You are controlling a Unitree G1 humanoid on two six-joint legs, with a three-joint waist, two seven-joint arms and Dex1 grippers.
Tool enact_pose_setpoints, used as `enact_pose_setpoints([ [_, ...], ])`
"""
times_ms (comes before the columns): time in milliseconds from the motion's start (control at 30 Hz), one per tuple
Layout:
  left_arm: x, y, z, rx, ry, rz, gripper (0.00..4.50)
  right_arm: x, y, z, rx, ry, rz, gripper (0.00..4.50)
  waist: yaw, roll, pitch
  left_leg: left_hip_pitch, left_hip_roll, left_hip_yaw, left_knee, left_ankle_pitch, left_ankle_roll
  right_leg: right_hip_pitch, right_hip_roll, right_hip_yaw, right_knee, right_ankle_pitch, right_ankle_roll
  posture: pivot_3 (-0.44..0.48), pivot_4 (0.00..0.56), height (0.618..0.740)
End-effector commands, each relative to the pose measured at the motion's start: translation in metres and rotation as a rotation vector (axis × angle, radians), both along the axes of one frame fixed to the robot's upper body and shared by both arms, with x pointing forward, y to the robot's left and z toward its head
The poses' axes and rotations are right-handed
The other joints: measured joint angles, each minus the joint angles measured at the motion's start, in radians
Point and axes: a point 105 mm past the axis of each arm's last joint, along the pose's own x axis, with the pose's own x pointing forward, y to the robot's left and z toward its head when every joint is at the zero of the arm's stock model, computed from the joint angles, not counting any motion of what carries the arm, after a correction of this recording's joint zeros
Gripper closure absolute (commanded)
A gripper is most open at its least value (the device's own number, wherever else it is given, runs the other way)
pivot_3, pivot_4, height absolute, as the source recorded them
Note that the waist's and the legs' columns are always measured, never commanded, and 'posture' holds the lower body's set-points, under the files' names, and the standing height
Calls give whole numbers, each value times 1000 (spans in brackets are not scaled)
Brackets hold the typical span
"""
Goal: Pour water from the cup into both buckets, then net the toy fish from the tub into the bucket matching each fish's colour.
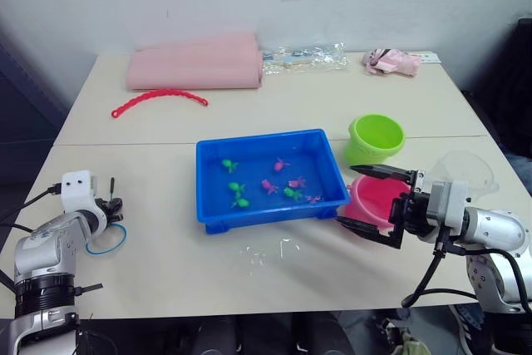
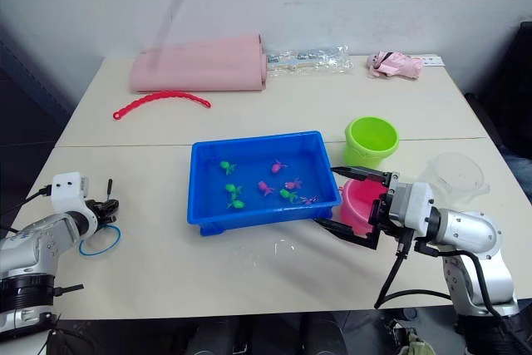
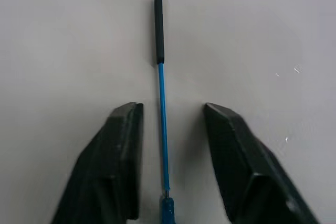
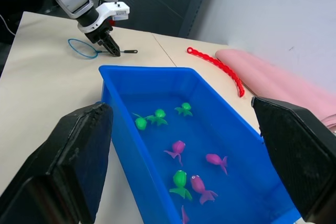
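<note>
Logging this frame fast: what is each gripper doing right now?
Left gripper: open, fingers either side of the net handle on the table, not gripping it.
Right gripper: open wide, holding nothing, beside the pink bucket.

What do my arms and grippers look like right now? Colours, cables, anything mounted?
Both arms have silver-grey metal shells with black joints and black cables. The left gripper and right gripper each have two black wedge-shaped fingers. A white boxy module sits at each wrist.

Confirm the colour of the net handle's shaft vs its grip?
The net shaft is blue; its end grip is black. Left wrist view shows it best.
</note>
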Motion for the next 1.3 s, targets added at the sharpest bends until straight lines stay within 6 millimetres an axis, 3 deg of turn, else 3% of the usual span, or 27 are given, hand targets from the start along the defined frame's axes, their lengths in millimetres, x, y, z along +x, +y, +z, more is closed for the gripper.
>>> enact_pose_setpoints([
  [33, -10, 1, -7, -15, 8, -38, 4219, -5, -3, 12, 6, -63, -34, 0, -1, 0, 0, 0, 0, 0, 0, 0, 0, 0, 0, 0, 0, 0, 0, 0, 150, 740],
  [167, 4, -13, 58, 19, -304, -261, 4394, -9, -2, 20, 25, -20, -41, 0, -2, -1, 1, -2, 0, 1, 0, 0, 0, -2, 0, 0, -1, 0, 0, 0, 150, 740],
  [267, -6, -54, 130, 156, -547, -706, 4394, -14, 5, 28, 23, 78, -6, 0, -3, -7, 5, -3, 1, 0, 1, -1, -1, -2, 0, -1, -2, 0, -1, 0, 150, 740],
  [333, -23, -87, 153, 235, -601, -1033, 4394, -14, 15, 38, 27, 116, 27, 0, -4, -8, 4, -6, 3, -1, 0, -1, -2, -4, 0, 0, -4, 0, -3, 0, 150, 740],
  [433, -31, -121, 158, 296, -550, -1335, 4394, 5, 23, 39, -62, 183, -80, 0, -5, -1, 4, -5, 2, -1, -1, -3, -5, -2, 0, 0, -8, 1, -4, 0, 150, 740],
  [467, -33, -135, 157, 312, -524, -1433, 4394, 6, 29, 39, -73, 212, -68, 0, -4, 5, 3, -5, 2, 0, -1, -4, -5, -2, -1, 0, -9, 1, -4, 0, 150, 740],
  [600, -35, -199, 153, 379, -407, -1771, 4394, 4, 58, 43, -129, 303, 52, 0, -1, 6, 5, -6, 2, 0, -2, -1, 0, -3, 2, 0, -9, 1, -4, 0, 150, 740],
  [700, -29, -224, 146, 449, -335, -1860, 4394, 8, 70, 44, -168, 342, 51, 0, -1, 6, 5, -19, 3, 1, 6, 1, 3, -14, 12, -1, -4, 2, -2, 0, 150, 740],
  [867, -27, -267, 153, 427, -420, -1921, 4394, 11, 80, 34, -238, 401, 37, 0, -2, 4, 6, -23, 3, 6, 11, -1, 5, -18, 15, 4, 2, 2, -1, 0, 150, 740],
  [1300, -35, -286, 145, 401, -427, -1938, 4394, 18, 89, 20, -234, 446, 11, 0, -2, 3, 7, -23, 5, 5, 17, 0, 5, -19, 15, 6, 8, 3, -1, 0, 150, 740],
])
